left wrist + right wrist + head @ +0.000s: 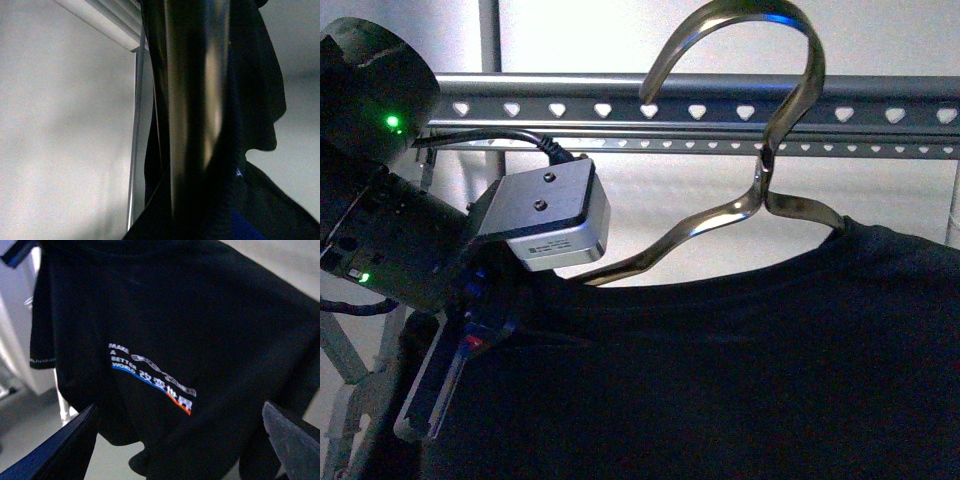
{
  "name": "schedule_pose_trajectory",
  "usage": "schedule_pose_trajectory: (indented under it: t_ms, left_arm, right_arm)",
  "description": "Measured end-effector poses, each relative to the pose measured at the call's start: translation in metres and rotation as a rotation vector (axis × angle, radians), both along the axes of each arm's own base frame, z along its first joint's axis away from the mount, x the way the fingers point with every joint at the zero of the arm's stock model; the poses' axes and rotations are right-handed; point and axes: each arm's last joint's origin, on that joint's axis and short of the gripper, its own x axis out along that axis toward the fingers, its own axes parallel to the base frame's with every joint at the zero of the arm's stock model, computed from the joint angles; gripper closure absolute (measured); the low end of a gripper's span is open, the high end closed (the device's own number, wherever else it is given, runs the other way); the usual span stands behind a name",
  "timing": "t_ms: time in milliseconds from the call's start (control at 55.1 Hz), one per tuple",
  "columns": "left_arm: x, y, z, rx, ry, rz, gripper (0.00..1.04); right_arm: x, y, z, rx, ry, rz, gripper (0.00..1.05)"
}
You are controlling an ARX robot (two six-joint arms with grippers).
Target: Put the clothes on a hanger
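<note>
Front view showed the shirt [720,360] on its coat hanger [720,215], the left pincer [460,340] pinching the hanger's shoulder at lower left, and the hook [800,90] at upper centre seemingly not yet seated over the rack [570,85].

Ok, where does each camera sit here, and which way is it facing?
Front: on the robot's body, facing the rack; the left arm shows beside the coat hanger and shirt.
Left wrist: close against the coat hanger's shiny metal and black fabric; nothing of the arm discernible.
Right wrist: faces the shirt's printed side; the open right gripper frames it.
Shared: all three show the shirt.
</note>
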Motion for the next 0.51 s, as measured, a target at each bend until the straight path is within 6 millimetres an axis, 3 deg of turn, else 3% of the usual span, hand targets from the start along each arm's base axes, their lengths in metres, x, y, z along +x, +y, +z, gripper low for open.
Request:
schedule_pose_trajectory:
  t_ms: [73, 145, 308, 508]
  left_arm:
    - [0.001, 0.002, 0.000, 0.000, 0.000, 0.006, 0.99]
    - [0.001, 0.002, 0.000, 0.000, 0.000, 0.007, 0.99]
    - [0.000, 0.001, 0.000, 0.000, 0.000, 0.001, 0.99]
    - [0.000, 0.000, 0.000, 0.000, -0.002, -0.002, 0.99]
  right_arm:
    - [0.034, -0.003, 0.029, -0.204, -0.074, 0.041, 0.07]
    - [0.056, -0.001, 0.042, -0.328, -0.114, 0.079, 0.07]
    - [0.088, 0.015, 0.053, -0.479, -0.140, 0.201, 0.07]
    - [0.128, 0.035, 0.066, -0.597, -0.190, 0.227, 0.07]
